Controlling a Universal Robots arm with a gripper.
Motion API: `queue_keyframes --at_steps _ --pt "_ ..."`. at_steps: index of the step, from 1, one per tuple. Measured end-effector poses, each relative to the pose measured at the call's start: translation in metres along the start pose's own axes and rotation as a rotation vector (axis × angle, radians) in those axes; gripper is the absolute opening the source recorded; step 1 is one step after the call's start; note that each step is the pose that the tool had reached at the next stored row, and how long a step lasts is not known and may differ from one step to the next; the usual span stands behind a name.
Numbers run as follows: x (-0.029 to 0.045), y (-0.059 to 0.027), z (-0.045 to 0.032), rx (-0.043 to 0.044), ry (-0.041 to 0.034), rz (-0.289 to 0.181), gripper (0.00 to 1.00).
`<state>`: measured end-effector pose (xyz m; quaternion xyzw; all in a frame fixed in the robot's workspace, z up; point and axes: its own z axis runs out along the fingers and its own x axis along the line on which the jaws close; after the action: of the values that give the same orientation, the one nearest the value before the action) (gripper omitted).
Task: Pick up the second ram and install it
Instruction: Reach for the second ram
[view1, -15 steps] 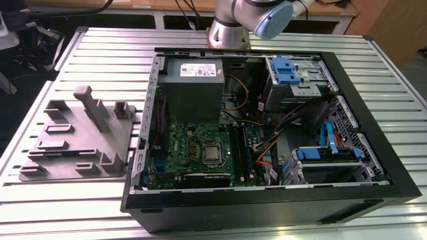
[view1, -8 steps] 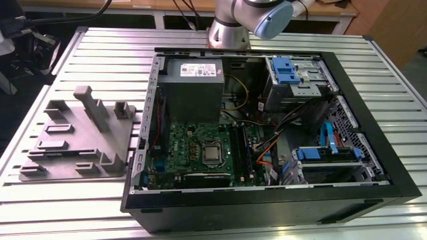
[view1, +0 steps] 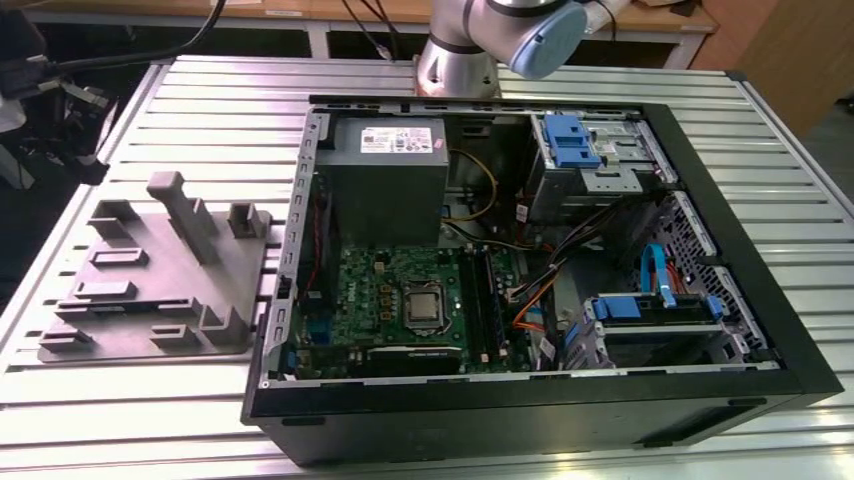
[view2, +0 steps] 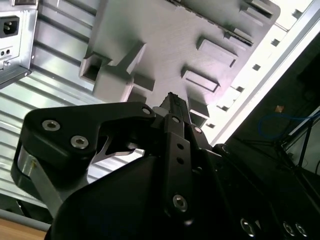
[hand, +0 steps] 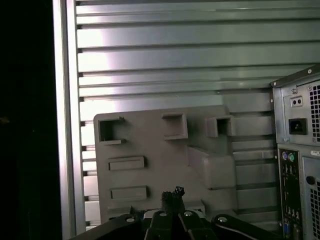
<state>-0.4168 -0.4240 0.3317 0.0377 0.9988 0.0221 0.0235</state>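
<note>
**Gripper** (view2: 172, 101) (hand: 173, 194): in both wrist views it hangs over the grey fixture tray (view2: 165, 45) (hand: 150, 145). The fingers (view2: 175, 112) are drawn together at the tips, and nothing can be made out between them.

**Second ram:** cannot be picked out for certain. Narrow dark strips of that shape stand on edge in the memory slots (view1: 491, 300), just to the exterior view's right of the processor socket (view1: 424, 308) (inside the case, well apart from the fingers over the tray), and another stands in the long holder of the fixture tray.

**Computer case** (view1: 747, 330): lies open on the slatted metal counter (view1: 134, 420). The green motherboard (view1: 374, 290) is exposed, with the grey power-supply box (view1: 387, 170) beyond it.

**Fixture tray** (view1: 147, 290): sits on the counter just beside the case, on the exterior view's left.

**Arm** (view1: 494, 40): rises behind the case.
</note>
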Motion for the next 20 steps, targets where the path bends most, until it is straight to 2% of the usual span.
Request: queue_keyframes --at_steps 9,20 --pt "0.0012 -0.015 0.0107 0.0001 0.0001 0.0 0.1" --pt "0.0046 -0.0307 0.0282 0.0001 0.0002 0.0 0.1"
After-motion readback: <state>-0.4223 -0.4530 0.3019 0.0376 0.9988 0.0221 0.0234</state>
